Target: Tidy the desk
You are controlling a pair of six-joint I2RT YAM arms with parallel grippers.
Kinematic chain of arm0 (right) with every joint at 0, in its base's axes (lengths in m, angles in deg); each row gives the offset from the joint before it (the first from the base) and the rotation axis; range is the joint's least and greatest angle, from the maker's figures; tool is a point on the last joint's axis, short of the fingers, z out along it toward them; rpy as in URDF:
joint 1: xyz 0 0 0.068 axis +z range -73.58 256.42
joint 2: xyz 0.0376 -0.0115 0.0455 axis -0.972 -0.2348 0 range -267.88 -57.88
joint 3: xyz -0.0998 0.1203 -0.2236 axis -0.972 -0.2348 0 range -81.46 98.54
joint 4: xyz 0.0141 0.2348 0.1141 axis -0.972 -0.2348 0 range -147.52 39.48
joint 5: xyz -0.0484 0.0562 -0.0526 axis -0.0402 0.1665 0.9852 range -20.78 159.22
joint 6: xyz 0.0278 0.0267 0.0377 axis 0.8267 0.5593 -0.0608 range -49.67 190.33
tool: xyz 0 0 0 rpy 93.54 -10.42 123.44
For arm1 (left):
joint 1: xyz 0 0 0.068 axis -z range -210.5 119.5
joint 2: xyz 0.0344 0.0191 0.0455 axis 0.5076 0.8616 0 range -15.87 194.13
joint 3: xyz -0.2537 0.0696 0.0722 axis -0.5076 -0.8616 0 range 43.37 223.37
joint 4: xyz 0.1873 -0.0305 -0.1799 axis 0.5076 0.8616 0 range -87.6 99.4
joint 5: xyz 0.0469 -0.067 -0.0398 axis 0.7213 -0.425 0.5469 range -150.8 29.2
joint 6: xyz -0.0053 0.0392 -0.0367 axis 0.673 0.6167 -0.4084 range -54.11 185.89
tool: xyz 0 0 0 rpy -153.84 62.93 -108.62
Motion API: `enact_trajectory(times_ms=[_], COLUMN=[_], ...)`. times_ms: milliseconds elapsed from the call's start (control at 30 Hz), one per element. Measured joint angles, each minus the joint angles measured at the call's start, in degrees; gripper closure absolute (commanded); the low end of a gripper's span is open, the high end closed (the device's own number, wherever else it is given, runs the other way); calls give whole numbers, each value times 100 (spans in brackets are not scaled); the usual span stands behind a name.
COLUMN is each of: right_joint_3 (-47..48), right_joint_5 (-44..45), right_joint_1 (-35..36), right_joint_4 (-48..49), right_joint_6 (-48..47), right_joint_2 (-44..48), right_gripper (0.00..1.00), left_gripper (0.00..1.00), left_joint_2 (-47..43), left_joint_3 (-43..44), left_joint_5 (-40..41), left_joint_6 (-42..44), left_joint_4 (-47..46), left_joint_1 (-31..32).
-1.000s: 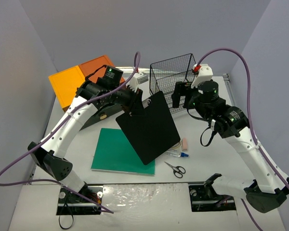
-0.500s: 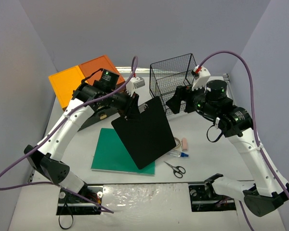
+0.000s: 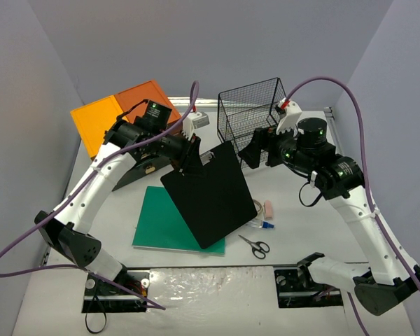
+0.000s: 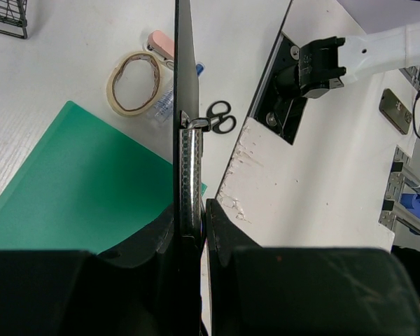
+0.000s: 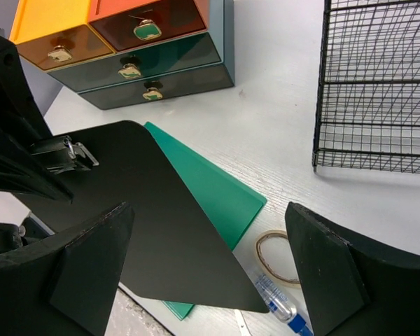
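Observation:
My left gripper (image 3: pixel 189 157) is shut on the clip end of a black clipboard (image 3: pixel 210 196) and holds it tilted in the air above the white desk (image 3: pixel 301 231). In the left wrist view the clipboard (image 4: pixel 185 84) shows edge-on, pinched between the jaws of that gripper (image 4: pixel 196 210). My right gripper (image 3: pixel 262 150) hangs open to the right of the clipboard, in front of the wire basket (image 3: pixel 250 112). Nothing sits between its spread fingers (image 5: pixel 91 259). Below them lie the clipboard (image 5: pixel 126 210) and a flat green board (image 5: pixel 210 185).
The green board (image 3: pixel 161 220) lies on the desk under the clipboard. A tape roll (image 4: pixel 112 91), a glue pen (image 3: pixel 260 224), a pink eraser (image 3: pixel 269 209) and scissors (image 3: pixel 255 245) lie to its right. An orange-topped drawer unit (image 3: pixel 119 122) stands at the back left.
The left arm has carried the clipboard a little to the left. The right wrist has turned, so its open gripper now faces the clipboard.

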Motion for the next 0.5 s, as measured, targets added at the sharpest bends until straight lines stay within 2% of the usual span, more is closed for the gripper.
enact_trajectory(times_ms=[233,500], right_joint_3=[-9,-42], right_joint_5=[149,-544], right_joint_1=[-62,-67], right_joint_4=[6,87], right_joint_6=[10,-72], right_joint_2=[46,-101], right_gripper=[14,14], left_gripper=[100,100], left_joint_2=[4,3], left_joint_3=[124,142], left_joint_5=[-94,-550], left_joint_6=[15,19], left_joint_4=[9,-55], left_joint_1=[0,0])
